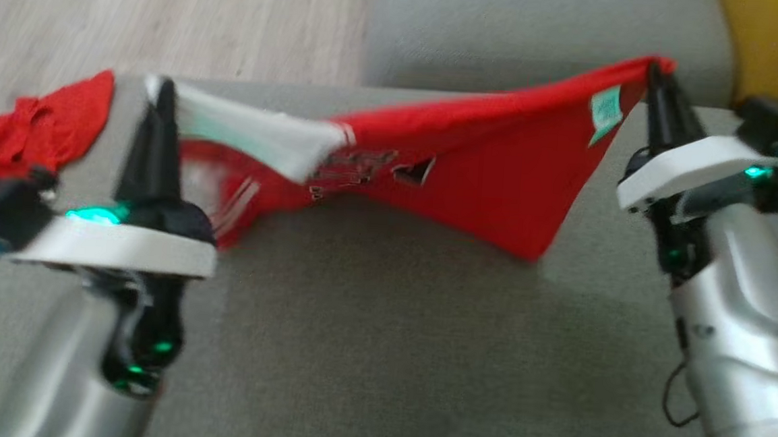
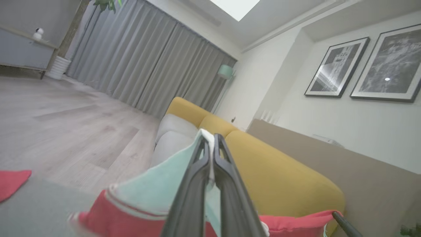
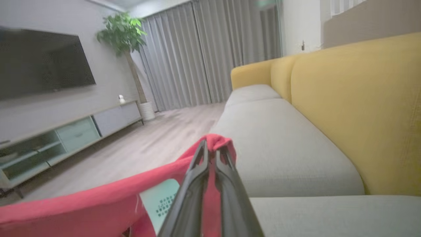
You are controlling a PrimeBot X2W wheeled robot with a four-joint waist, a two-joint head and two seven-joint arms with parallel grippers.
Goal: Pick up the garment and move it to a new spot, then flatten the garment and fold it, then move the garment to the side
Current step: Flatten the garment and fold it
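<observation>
The garment is red with a pale mint and white part at its left end and a small green tag near its right corner. It hangs stretched between my two grippers above the grey seat surface, its lower point sagging toward the cushion. My left gripper is shut on the pale left end. My right gripper is shut on the red right corner. The head view is blurred.
A second red cloth lies bunched at the left edge of the seat. Yellow sofa back cushions rise on the right. Wood floor lies beyond the seat's far edge, and a TV cabinet stands against the wall.
</observation>
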